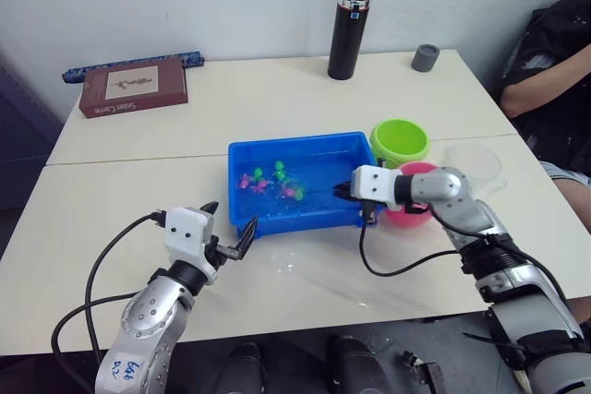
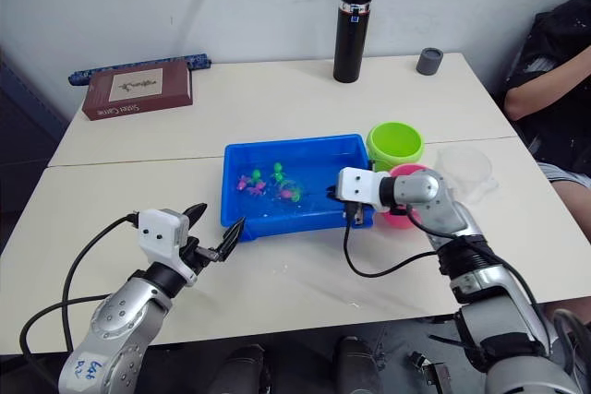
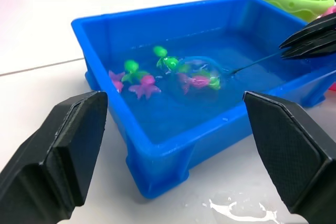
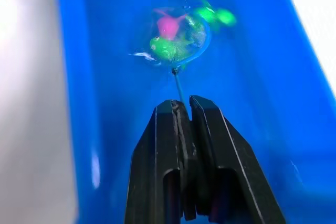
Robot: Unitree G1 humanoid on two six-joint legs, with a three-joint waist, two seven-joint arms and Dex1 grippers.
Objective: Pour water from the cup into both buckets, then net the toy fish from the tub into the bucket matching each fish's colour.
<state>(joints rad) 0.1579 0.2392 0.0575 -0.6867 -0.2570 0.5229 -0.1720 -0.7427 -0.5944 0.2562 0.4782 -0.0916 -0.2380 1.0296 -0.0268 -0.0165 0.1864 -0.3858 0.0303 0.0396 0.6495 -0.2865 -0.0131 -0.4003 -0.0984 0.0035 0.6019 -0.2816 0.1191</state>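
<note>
While the R gripper [image 4: 183, 109] is pinching the thin handle of the net [image 4: 178, 38], fingers pressed together on it, the hoop is sitting in the water of the tub [image 1: 247, 156] with a pink fish [image 4: 167, 25] and a green fish [image 4: 163, 48] over it. More fish, pink and green, are lying just beyond the hoop, toward the tub's far-left part. Behind the R arm the pink bucket [image 1: 414, 217] is standing just beside the tub's R end, w/ the green bucket [image 1: 399, 142] behind it and the clear cup [image 1: 473, 165] further R. The L gripper [image 1: 228, 228] is hovering spread and empty by the tub's front-L corner.

Looks like netting is under way, pouring prob. done. To do it well: lift slow and level so nothing slips off the rim, and since two colours seem caught, shed one back before going to a bucket. L gripper could be steadying the tub.
</note>
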